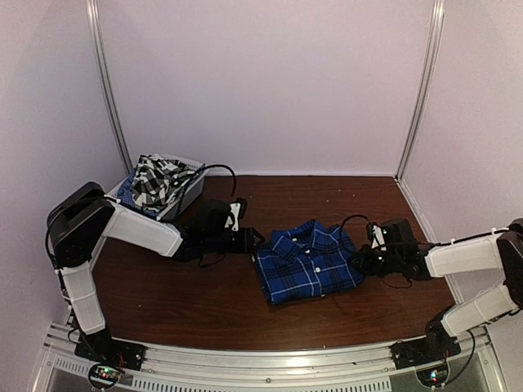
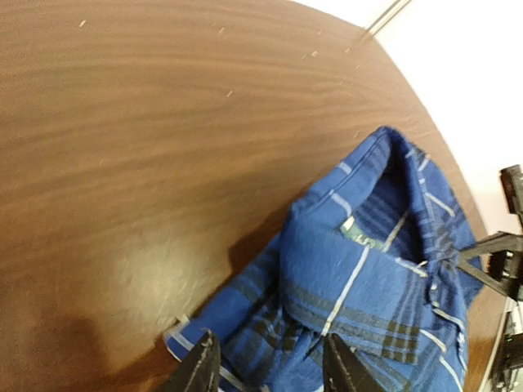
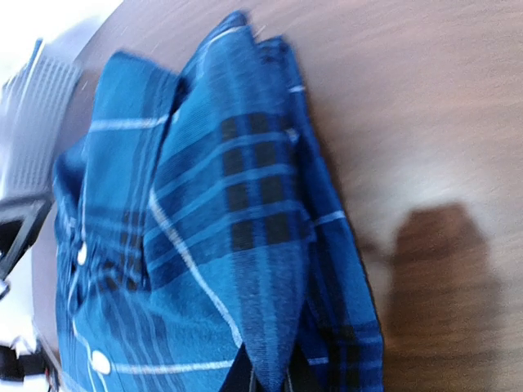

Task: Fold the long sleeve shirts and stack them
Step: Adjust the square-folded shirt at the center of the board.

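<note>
Arms low, reaching in; right claw (image 3: 271, 380) pinches blue shirt (image 1: 306, 261), left claw (image 2: 270, 371) half-open over edge. Checked shirt (image 1: 157, 181) only top view.

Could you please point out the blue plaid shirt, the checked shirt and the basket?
blue plaid shirt (image 1: 304, 261): top view, front placket.
black-and-white checked shirt (image 1: 157, 178): top view, bunched middle.
white mesh basket (image 1: 189, 192): top view, right wall.

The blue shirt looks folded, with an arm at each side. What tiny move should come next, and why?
Probably the left end effector should close on the corner of the blue shirt. Its fingers stand apart astride it, while the right end effector looks pinched shut on the opposite edge. With both sides held, the folded shirt could be moved without coming undone.
</note>
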